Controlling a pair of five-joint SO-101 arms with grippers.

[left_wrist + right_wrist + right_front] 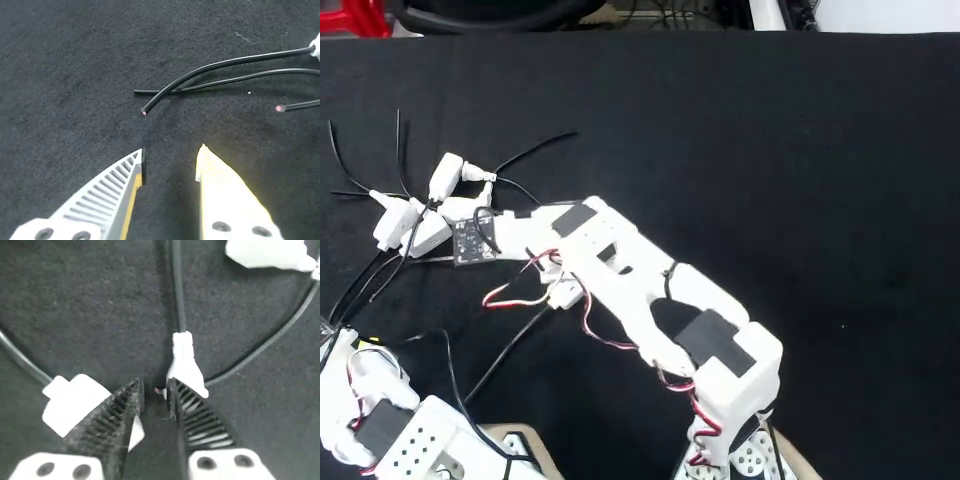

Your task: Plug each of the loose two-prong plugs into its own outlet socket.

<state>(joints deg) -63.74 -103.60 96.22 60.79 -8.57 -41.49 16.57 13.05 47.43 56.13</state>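
On a black table (770,130), the left gripper (170,155) hangs partly open and empty, below-left of the circuit board (470,242), while white plugs (445,178) and black cables (535,150) crowd the board's upper left, and the right gripper (155,387), at the board's right, is parted a sliver, with one plug (185,365) touching a fingertip.

White plastic two-prong plugs (445,176) on black cords (535,149) lie clustered beside a small black circuit board (470,242). The cords fan away from it.
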